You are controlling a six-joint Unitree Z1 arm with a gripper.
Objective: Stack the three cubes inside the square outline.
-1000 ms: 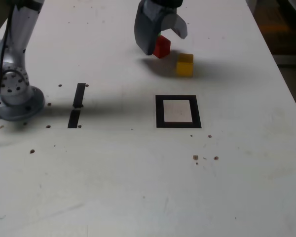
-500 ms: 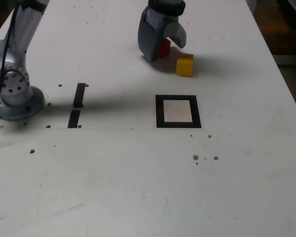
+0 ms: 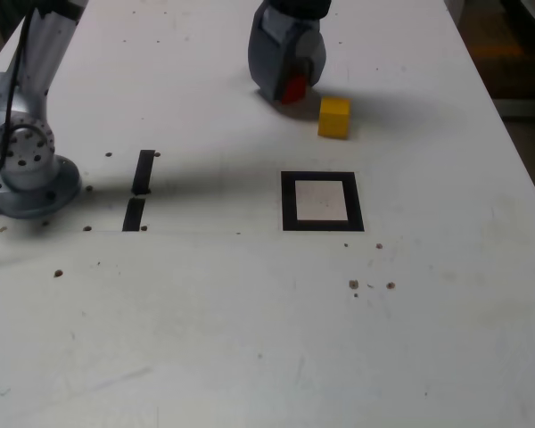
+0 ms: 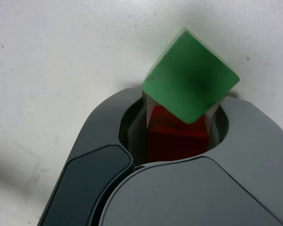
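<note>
The square point(image 3: 322, 201) sits mid-worktop, its white centre bare. Beyond it the yellow cube point(image 3: 334, 117) stands alone. Just past that, toward the far edge, the gripper point(image 3: 291, 86) is clamped on the red cube point(image 3: 293, 88); the green cube point(image 4: 190, 82) sits right behind it.

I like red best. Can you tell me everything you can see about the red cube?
The red cube is a small, plain, solid-coloured block with flat faces. It sits between the gripper's grey fingers, which have closed on its sides, so only part of it shows. In the wrist view a green cube lies right beside it, seemingly touching. It is at the table's far end, outside the square outline.
</note>
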